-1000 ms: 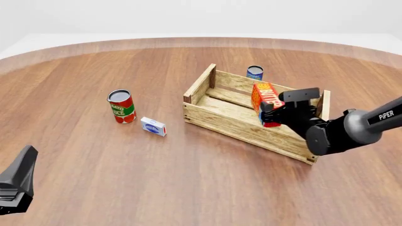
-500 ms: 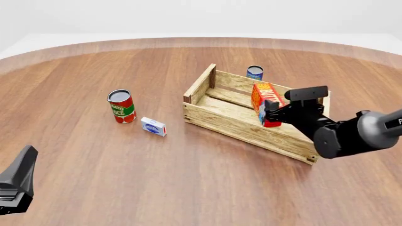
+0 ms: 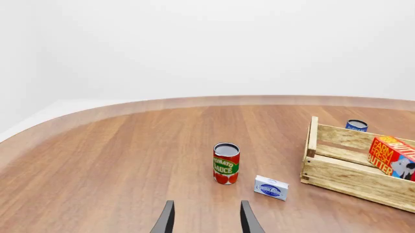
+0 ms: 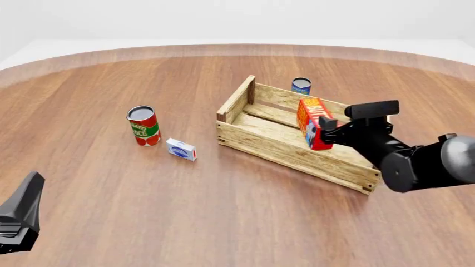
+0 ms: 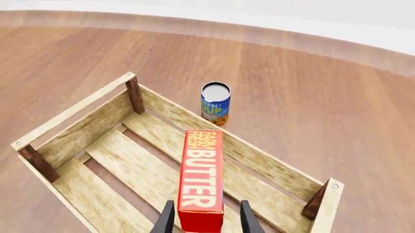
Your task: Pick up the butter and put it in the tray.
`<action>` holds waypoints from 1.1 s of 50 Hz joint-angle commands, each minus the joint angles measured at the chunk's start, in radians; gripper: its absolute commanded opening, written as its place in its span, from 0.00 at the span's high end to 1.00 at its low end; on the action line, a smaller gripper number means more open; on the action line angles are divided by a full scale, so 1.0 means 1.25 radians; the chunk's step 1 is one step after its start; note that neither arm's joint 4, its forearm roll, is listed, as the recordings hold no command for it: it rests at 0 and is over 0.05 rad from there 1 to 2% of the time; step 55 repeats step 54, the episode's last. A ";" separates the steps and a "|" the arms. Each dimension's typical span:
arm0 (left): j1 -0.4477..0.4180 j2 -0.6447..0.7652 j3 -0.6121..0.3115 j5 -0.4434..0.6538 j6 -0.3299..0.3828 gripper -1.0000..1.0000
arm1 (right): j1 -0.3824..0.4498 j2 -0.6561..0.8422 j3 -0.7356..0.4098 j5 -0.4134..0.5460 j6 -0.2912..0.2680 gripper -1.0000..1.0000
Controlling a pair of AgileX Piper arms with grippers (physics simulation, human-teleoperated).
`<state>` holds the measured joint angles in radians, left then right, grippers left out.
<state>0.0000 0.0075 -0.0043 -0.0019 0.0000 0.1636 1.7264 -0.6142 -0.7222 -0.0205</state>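
Round wooden table (image 4: 222, 211), slatted tray (image 4: 293, 157) (right of centre), tomato can (image 4: 143, 125), small white-and-blue box (image 4: 181, 149), blue can (image 4: 301, 85) behind tray

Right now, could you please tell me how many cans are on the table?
2. The red tomato sauce can stands left of the tray, near the small white-and-blue box. The blue can stands just behind the tray's far wall.

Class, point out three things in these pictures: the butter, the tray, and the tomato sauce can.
butter (image 5: 201, 182): right wrist view, on its lettered top face.
tray (image 4: 290, 155): front view, on its near side wall.
tomato sauce can (image 4: 144, 128): front view, on its red and green label.
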 commanded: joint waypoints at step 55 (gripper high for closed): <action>0.000 0.000 0.000 0.000 0.000 0.00 | -0.015 -0.189 0.141 0.015 -0.021 0.00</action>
